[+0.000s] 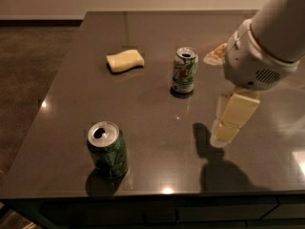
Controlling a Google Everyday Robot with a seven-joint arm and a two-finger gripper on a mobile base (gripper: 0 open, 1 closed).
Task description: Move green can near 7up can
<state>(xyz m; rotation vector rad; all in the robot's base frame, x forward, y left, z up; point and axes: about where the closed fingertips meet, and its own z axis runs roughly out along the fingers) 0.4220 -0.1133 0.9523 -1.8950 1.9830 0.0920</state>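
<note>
The dark green soda can (107,150), mottled with lighter green and topped with an opened silver lid, stands upright in the lower left of the frame, near the front edge of the dark, glossy worktop (157,123). It casts a small shadow at its base and touches nothing else. Well apart from it, up and to the right near the middle of the frame, stands the pale white-and-green 7up soda can (185,70), also upright, its silver top opened. To the left of that can, in the upper left part of the worktop, lies a soft pale yellow sponge-like block (125,60), flat and apart from both cans. On the right side of the frame the robot's pale yellow tool (228,128) hangs below a rounded white arm housing (252,56), pointing down and slightly left above the worktop, to the lower right of the 7up can and far from the green can. The tool is open. Its dark shadow falls on the worktop just below it.
</note>
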